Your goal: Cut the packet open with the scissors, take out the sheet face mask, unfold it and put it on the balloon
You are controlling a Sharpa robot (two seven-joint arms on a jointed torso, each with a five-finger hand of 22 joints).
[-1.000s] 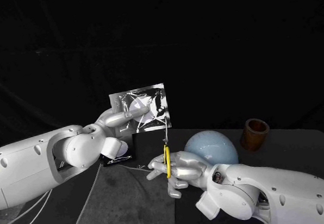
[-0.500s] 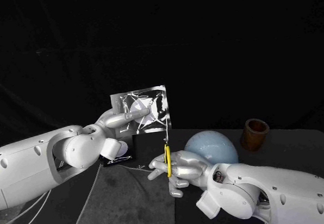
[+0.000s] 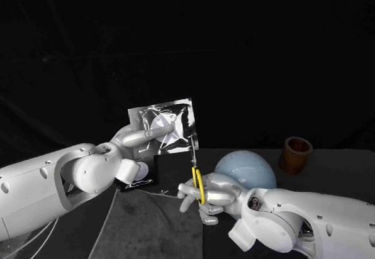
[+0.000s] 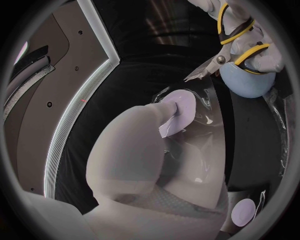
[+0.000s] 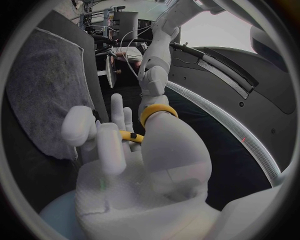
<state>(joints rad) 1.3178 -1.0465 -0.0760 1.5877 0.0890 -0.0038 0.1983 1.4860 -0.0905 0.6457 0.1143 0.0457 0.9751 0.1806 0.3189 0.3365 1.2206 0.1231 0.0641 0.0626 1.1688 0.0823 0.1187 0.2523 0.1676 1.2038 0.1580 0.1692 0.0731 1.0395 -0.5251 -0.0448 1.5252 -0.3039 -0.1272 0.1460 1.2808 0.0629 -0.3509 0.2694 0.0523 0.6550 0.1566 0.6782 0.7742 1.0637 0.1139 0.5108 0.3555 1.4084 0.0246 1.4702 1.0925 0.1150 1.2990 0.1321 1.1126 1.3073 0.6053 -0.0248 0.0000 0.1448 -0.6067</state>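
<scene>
My left hand holds the silver packet upright above the table's back edge, fingers pressed on its face. Just below it, my right hand grips the yellow-handled scissors, whose blades point up at the packet's lower right corner. In the left wrist view the scissors have their tips close to the packet's edge. The yellow handle loops ring my right hand's fingers. The pale blue balloon sits on the table behind my right hand.
A brown cup stands to the right of the balloon. A grey cloth mat covers the table's front left. Under my left hand lies a small black card.
My right hand has shifted slightly to the right and drawn its fingers in around the scissors' handles. The left hand and the packet have stayed still.
</scene>
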